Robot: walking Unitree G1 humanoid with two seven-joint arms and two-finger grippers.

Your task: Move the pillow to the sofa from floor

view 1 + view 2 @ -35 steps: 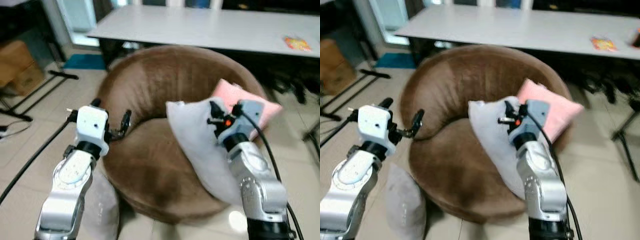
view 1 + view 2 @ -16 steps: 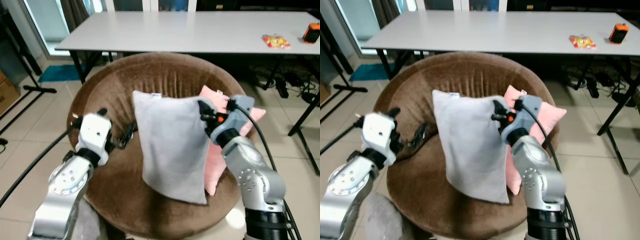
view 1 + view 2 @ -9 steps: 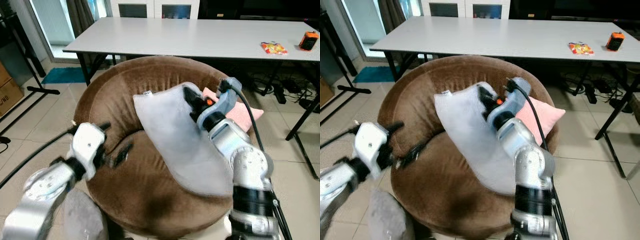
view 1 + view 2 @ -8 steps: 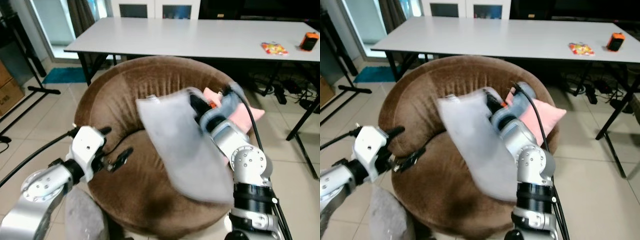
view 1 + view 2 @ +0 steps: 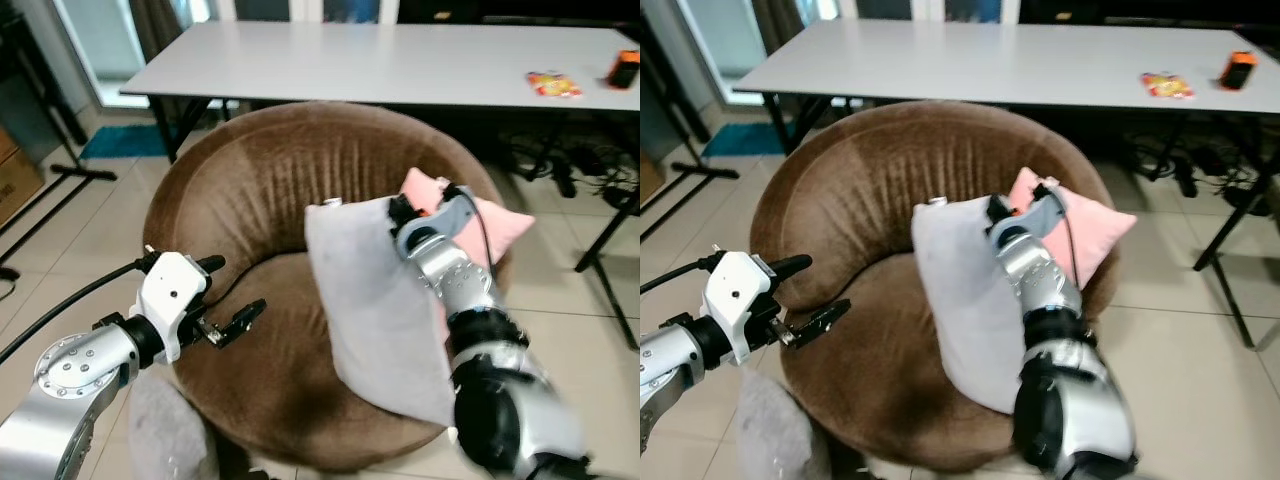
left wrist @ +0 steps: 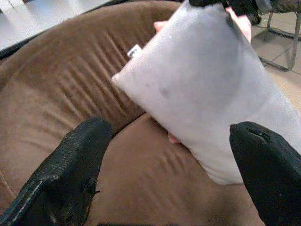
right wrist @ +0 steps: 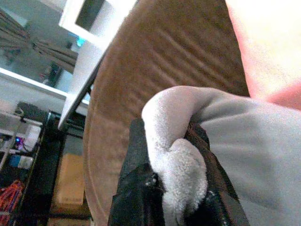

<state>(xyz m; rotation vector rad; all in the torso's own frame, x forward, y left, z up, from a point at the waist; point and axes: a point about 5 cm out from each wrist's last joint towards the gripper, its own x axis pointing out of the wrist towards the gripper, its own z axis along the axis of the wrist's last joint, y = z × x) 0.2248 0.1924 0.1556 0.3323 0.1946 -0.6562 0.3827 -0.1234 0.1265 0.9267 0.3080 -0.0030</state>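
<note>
A grey pillow (image 5: 375,310) stands tilted on the seat of the round brown sofa (image 5: 280,170), leaning against a pink pillow (image 5: 505,225). My right gripper (image 5: 402,214) is shut on the grey pillow's upper corner; in the right wrist view the cloth (image 7: 176,155) bunches between the black fingers (image 7: 136,155). To the left, my left gripper (image 5: 235,292) hangs open over the sofa's front left, holding nothing. In the left wrist view the grey pillow (image 6: 202,89) lies beyond the two spread fingers (image 6: 70,172).
A second grey pillow (image 5: 170,440) lies on the tiled floor by the sofa's front left. Behind the sofa stands a long white table (image 5: 380,60) with a small packet (image 5: 553,84). A black stand (image 5: 60,170) and cables are at the left.
The right arm has swung the grey pillow down, so it now rests lower against the pink pillow. The left gripper stays open by the sofa's left side.
</note>
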